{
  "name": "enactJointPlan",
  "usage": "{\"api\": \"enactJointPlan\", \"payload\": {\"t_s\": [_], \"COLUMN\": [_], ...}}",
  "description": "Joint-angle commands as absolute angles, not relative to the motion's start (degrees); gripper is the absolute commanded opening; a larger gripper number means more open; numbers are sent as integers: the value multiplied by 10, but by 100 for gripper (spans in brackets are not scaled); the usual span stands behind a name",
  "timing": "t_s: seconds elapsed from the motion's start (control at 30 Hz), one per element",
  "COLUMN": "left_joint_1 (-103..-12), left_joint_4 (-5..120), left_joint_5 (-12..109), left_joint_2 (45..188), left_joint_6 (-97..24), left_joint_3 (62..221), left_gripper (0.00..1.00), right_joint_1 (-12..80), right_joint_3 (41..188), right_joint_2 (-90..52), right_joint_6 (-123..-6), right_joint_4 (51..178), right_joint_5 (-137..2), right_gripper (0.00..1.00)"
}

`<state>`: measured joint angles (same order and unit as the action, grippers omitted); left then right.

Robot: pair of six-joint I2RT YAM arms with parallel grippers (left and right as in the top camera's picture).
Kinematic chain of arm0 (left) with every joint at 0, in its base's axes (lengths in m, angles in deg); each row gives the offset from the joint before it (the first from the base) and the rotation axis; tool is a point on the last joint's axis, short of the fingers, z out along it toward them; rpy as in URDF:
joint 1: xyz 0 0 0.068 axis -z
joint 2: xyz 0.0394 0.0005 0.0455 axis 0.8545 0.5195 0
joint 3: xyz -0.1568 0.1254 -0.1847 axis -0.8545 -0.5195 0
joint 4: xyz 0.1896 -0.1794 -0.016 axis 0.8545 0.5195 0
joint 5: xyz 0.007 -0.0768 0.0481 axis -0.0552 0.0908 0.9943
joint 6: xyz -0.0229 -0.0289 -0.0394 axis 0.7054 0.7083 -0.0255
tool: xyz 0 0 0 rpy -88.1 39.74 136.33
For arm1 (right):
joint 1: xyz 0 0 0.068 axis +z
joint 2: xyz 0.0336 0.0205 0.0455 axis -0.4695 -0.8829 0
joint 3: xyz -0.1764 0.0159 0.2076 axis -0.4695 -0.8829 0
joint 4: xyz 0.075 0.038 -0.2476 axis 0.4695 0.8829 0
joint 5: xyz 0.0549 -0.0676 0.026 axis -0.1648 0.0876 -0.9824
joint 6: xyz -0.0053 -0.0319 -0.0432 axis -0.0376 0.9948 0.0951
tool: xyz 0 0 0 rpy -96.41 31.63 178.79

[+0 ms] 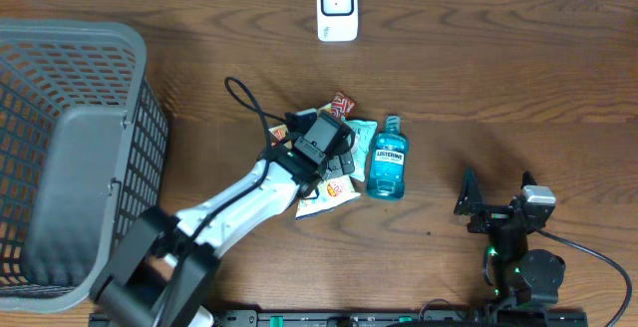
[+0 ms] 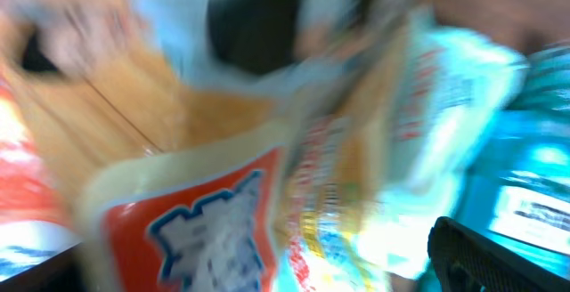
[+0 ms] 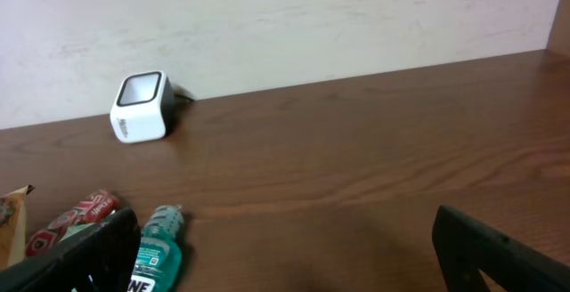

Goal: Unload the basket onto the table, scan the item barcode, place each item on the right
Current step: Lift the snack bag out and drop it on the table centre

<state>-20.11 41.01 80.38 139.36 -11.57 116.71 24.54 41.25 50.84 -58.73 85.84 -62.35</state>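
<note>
My left jaws hang spread over the orange-labelled snack packet [image 2: 191, 234] right beneath them, so I'd pinch its edge alone, clear of the Listerine bottle [image 1: 388, 163] just beside, then show its barcode to the scanner [image 1: 337, 8] well beyond.

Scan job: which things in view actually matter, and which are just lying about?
In the job: barcode scanner; snack packets.
Lying about, probably: Listerine bottle; grey basket.
</note>
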Motion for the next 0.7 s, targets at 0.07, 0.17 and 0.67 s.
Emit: {"api": "enactJointPlan", "payload": {"t_s": [0.07,0.17,0.67], "left_joint_1": [-203,-204,-204], "left_joint_4": [411,414,414], "left_joint_5": [833,864,1111], "left_joint_2": [1282,1240,1173], "left_joint_6": [-311,-369,-745], "left_joint_3": [1253,1310,1651], "left_gripper": [98,98,98], "right_joint_1": [250,250,250], "right_joint_3": [412,412,412], "right_joint_2": [511,511,511], "right_joint_6": [-581,-581,-581], "right_joint_4": [860,860,860], "right_joint_5": [-621,-621,-621], "right_gripper": [99,99,99]}}
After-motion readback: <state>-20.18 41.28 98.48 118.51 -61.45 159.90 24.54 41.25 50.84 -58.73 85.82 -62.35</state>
